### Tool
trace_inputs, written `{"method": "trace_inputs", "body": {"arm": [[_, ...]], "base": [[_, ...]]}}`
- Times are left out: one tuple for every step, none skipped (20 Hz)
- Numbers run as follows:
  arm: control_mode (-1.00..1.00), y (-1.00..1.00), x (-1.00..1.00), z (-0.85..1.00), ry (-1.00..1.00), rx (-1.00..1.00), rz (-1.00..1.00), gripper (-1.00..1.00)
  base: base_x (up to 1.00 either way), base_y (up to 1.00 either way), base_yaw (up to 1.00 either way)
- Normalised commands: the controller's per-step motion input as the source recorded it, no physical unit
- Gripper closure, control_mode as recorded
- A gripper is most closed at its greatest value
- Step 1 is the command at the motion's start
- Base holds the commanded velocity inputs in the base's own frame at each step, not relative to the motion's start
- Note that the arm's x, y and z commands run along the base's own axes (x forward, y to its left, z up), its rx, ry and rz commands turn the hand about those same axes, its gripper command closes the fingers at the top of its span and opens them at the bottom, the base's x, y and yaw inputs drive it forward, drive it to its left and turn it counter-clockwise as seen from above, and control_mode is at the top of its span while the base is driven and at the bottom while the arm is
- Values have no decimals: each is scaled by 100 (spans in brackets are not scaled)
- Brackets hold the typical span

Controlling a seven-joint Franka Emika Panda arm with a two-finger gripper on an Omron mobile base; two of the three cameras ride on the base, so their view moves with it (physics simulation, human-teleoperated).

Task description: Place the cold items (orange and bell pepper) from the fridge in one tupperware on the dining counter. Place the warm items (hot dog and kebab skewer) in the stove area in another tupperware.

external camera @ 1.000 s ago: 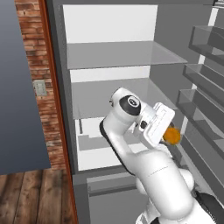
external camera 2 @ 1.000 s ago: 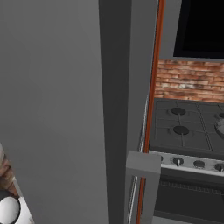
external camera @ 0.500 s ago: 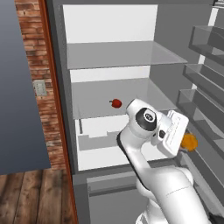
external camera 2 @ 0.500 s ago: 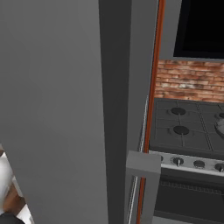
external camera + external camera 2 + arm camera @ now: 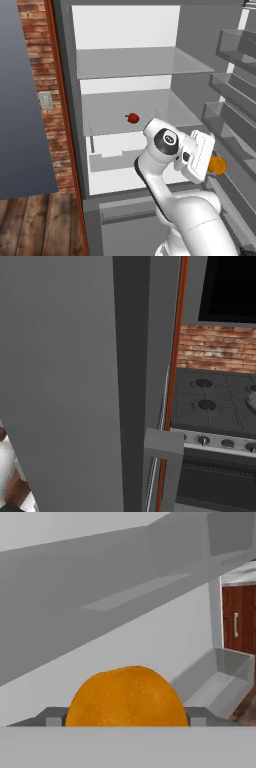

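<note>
In the hand view the orange point(image 5: 127, 697) sits between my gripper's point(image 5: 127, 721) two dark fingertips point(image 5: 52, 717), which are shut on it. The left base view shows the same orange point(image 5: 219, 165) poking out past the white hand, held by the gripper point(image 5: 213, 163) at the right side of the open fridge, close to the door shelves. A small red bell pepper point(image 5: 132, 118) lies on the fridge's middle shelf, behind and left of the arm. The hot dog, kebab skewer and tupperware are out of view.
Grey door shelves point(image 5: 235, 45) stack up at the right, close to the hand. Glass shelves point(image 5: 135, 62) span the fridge interior. A door bin point(image 5: 220, 682) lies ahead of the hand. The grey fridge side point(image 5: 65, 381) blocks the right base view; the stove point(image 5: 215, 406) is beyond it.
The arm has swung right and lowered with the orange still gripped, coming closer to the door shelves. The bell pepper on the middle shelf is now uncovered.
</note>
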Motion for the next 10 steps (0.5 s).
{"method": "trace_inputs", "body": {"arm": [[100, 0, 0, 0, 0, 0, 0, 100], [100, 0, 0, 0, 0, 0, 0, 100], [100, 0, 0, 0, 0, 0, 0, 100], [100, 0, 0, 0, 0, 0, 0, 100], [100, 0, 0, 0, 0, 0, 0, 100], [100, 0, 0, 0, 0, 0, 0, 100], [100, 0, 0, 0, 0, 0, 0, 100], [100, 0, 0, 0, 0, 0, 0, 100], [100, 0, 0, 0, 0, 0, 0, 100], [100, 0, 0, 0, 0, 0, 0, 100]], "base": [[0, 16, -2], [0, 33, -5], [0, 46, -9], [0, 46, -11], [0, 61, -15], [0, 59, -15], [0, 57, -15], [0, 68, -19], [-2, 62, -21], [-22, 52, -28]]}}
